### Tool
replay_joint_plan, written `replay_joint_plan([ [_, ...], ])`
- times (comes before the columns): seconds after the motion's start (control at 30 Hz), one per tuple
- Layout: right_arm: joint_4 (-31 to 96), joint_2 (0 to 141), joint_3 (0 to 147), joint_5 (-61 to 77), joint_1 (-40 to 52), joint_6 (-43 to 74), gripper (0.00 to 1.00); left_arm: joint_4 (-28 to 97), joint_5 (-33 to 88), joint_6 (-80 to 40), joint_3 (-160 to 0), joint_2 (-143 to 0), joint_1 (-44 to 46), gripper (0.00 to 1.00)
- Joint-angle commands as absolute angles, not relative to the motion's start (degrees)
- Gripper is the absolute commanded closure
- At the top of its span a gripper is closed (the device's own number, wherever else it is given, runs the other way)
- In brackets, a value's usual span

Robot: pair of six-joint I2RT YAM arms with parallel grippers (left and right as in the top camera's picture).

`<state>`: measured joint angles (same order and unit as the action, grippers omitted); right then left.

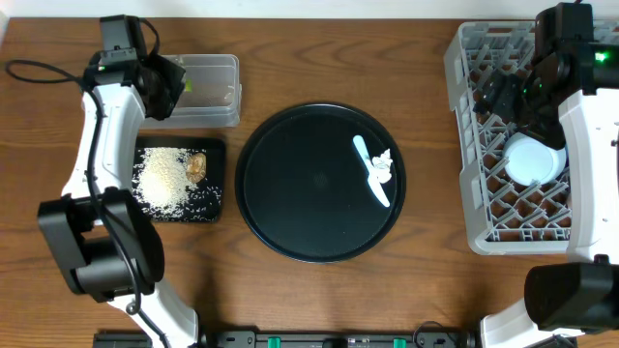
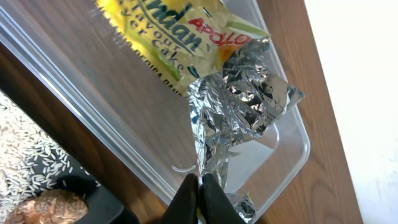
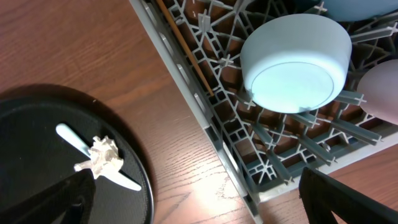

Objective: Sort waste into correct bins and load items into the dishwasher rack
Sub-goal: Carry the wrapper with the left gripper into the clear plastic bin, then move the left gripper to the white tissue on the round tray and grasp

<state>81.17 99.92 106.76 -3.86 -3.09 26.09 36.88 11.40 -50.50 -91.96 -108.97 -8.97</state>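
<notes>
Crumpled foil wrapper (image 2: 239,102) over clear tub (image 2: 124,124)

A brown wood-grain table (image 1: 319,48) fills the view, with a pale surface (image 2: 364,81) beyond its edge.

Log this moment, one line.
left gripper shut on foil wrapper over clear tub; right gripper open over dishwasher rack; tissue wad on round tray

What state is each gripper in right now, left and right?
Left gripper: jaws closed on the foil wrapper, over the clear tub.
Right gripper: jaws open, holding nothing.
</notes>
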Motion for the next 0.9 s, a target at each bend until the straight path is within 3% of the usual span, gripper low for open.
replay_joint_plan([
  [0.0, 81.2, 100.1, 106.9, -4.1, -2.9, 25.5, 0.01, 36.6, 11.4, -52.7, -92.3, -109.1, -9.2, 0.94],
  [0.03, 81.2, 100.1, 106.9, -4.1, -2.9, 25.5, 0.01, 36.6, 11.4, -52.7, -92.3, -109.1, -9.2, 0.92],
  [0.07, 81.2, 100.1, 106.9, -4.1, -2.9, 25.5, 0.01, 36.7, 11.4, -52.7, -92.3, -109.1, -9.2, 0.83],
  [0.13, 81.2, 100.1, 106.9, -4.1, -2.9, 25.5, 0.01, 37.2, 11.4, -52.6, -92.3, -109.1, -9.2, 0.36],
  [0.17, 81.2, 100.1, 106.9, -4.1, -2.9, 25.5, 0.01, 37.5, 11.4, -52.6, -92.3, -109.1, -9.2, 0.22],
  [0.27, 81.2, 100.1, 106.9, -4.1, -2.9, 25.5, 0.01, 38.5, 11.4, -52.6, -92.3, -109.1, -9.2, 0.10],
  [0.67, 81.2, 100.1, 106.9, -4.1, -2.8, 25.5, 0.01, 40.3, 23.5, -51.0, -92.4, -101.8, -8.2, 0.07],
  [0.87, 81.2, 100.1, 106.9, -4.1, -2.8, 25.5, 0.01, 44.2, 23.4, -50.4, -92.4, -95.7, -2.0, 0.07],
])
